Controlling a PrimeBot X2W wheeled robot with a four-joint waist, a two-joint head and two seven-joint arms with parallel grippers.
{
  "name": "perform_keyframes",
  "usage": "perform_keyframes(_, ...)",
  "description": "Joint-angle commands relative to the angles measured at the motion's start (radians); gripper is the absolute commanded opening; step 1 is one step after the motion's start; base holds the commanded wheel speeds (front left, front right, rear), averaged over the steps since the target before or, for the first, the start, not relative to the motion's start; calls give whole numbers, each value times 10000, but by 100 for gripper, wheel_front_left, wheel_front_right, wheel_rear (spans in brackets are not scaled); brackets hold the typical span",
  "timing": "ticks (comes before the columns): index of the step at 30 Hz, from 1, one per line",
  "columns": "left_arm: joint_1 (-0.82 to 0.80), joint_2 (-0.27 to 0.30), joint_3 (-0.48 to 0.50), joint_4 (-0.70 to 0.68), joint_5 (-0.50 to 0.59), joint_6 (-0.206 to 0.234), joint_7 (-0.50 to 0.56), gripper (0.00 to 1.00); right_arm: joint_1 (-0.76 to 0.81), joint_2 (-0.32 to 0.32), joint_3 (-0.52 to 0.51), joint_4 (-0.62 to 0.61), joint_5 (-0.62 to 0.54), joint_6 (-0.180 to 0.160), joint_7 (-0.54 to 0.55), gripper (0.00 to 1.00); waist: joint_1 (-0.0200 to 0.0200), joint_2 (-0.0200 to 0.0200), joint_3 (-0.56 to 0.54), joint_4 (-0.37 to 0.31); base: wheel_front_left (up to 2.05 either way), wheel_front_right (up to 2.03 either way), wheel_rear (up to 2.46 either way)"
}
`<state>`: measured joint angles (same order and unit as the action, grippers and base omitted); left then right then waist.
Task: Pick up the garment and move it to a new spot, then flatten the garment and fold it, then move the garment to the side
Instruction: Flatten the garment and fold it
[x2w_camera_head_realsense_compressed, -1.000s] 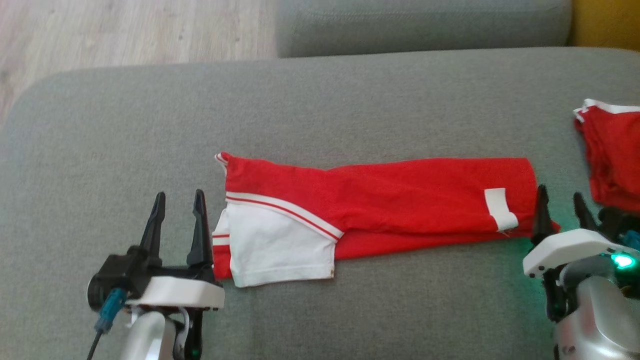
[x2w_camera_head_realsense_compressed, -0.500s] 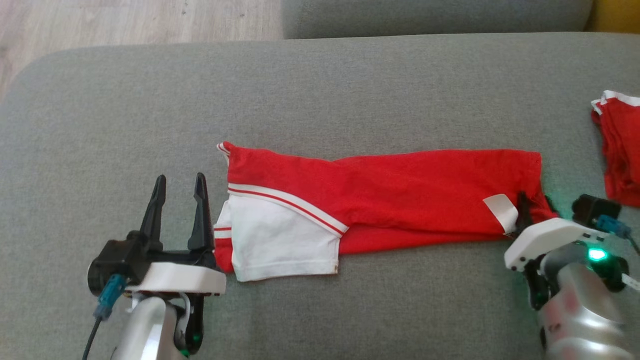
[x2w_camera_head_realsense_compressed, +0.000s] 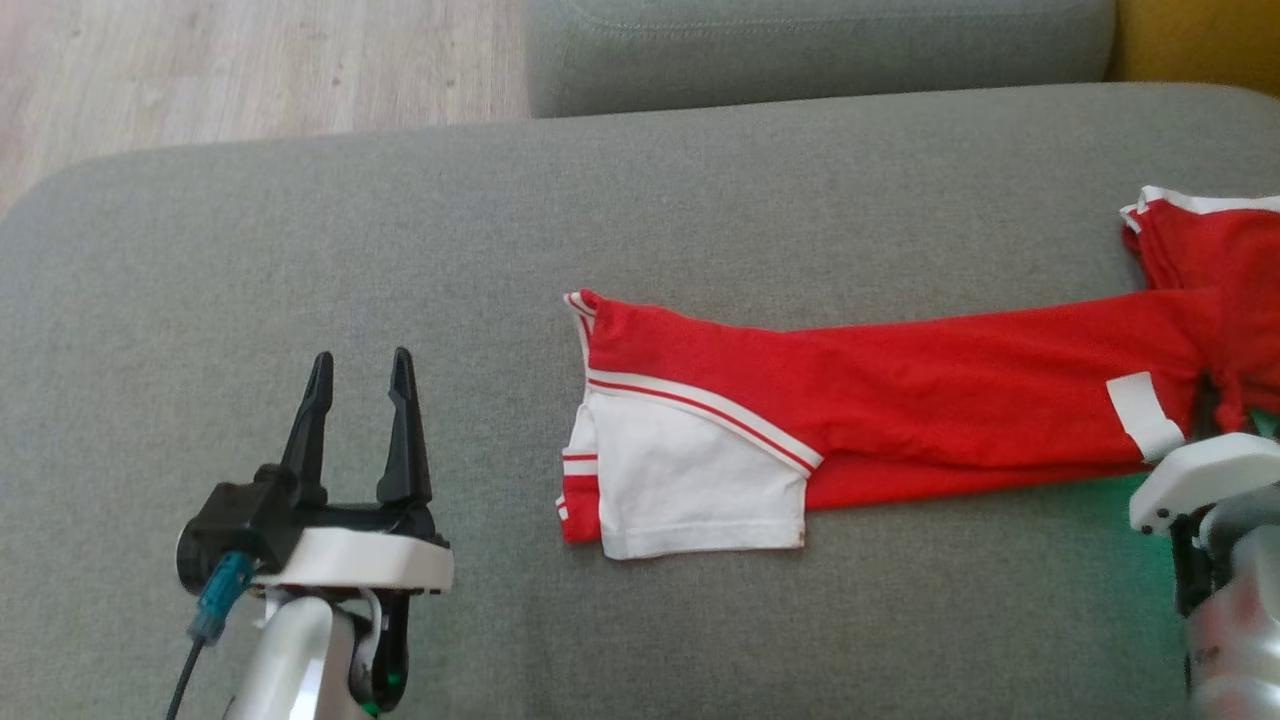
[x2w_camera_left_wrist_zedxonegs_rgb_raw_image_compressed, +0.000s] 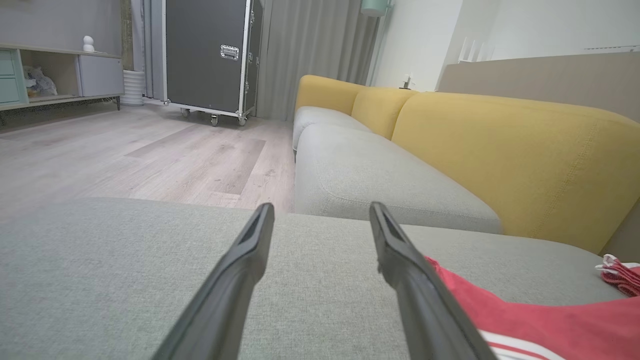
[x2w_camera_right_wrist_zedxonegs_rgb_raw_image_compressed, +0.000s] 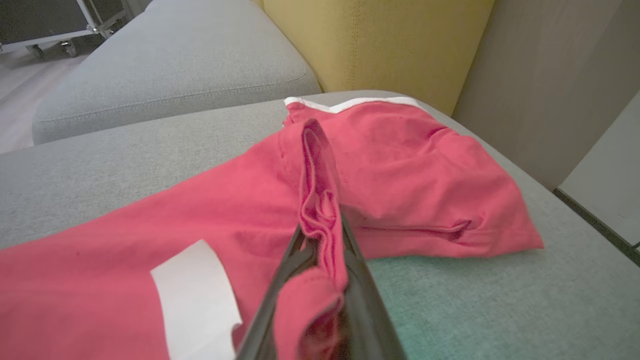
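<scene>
My left gripper (x2w_camera_head_realsense_compressed: 362, 355) has its jaws spread wide with nothing between them, hovering over the grey cushion (x2w_camera_head_realsense_compressed: 300, 250) well to the left of the cloth. My right gripper (x2w_camera_right_wrist_zedxonegs_rgb_raw_image_compressed: 322, 230) is pinched tight on a bunched ridge of red fabric at the right end of the garment (x2w_camera_head_realsense_compressed: 900, 380). I count two red pieces. The first is the long folded garment lying flat across the middle of the cushion, with one white sleeve panel (x2w_camera_head_realsense_compressed: 690, 480) at its left end and one white label (x2w_camera_head_realsense_compressed: 1140, 415) near my right fingers. The second red garment (x2w_camera_head_realsense_compressed: 1210, 240) is a smaller crumpled piece with white trim at the cushion's far right edge. The two touch there, and from the right wrist view I can't tell whether the pinched fold takes in any of the second piece. Beyond are one more grey cushion (x2w_camera_head_realsense_compressed: 800, 50), the yellow backrest (x2w_camera_right_wrist_zedxonegs_rgb_raw_image_compressed: 380, 40) and the wooden floor (x2w_camera_head_realsense_compressed: 200, 70).
</scene>
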<state>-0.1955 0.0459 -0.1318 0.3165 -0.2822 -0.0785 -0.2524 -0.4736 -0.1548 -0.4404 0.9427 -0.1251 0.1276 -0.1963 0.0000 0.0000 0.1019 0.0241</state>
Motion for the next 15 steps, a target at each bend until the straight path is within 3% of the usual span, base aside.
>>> perform_keyframes(1, -146, 44, 240, -363, -58, 66, -93, 100, -99, 14, 176, -354, -79, 31, -48, 0, 0, 0, -103, -38, 0, 0, 0)
perform_keyframes(12, 191, 43, 437, -542, 44, 128, -93, 100, -327, 733, 705, -938, 422, 31, -234, 0, 0, 0, -783, 136, 0, 0, 0)
perform_keyframes(15, 411, 43, 583, -582, 125, 124, -93, 100, -275, 955, 1470, -1172, 891, 31, -233, 0, 0, 0, -1205, 422, 0, 0, 0)
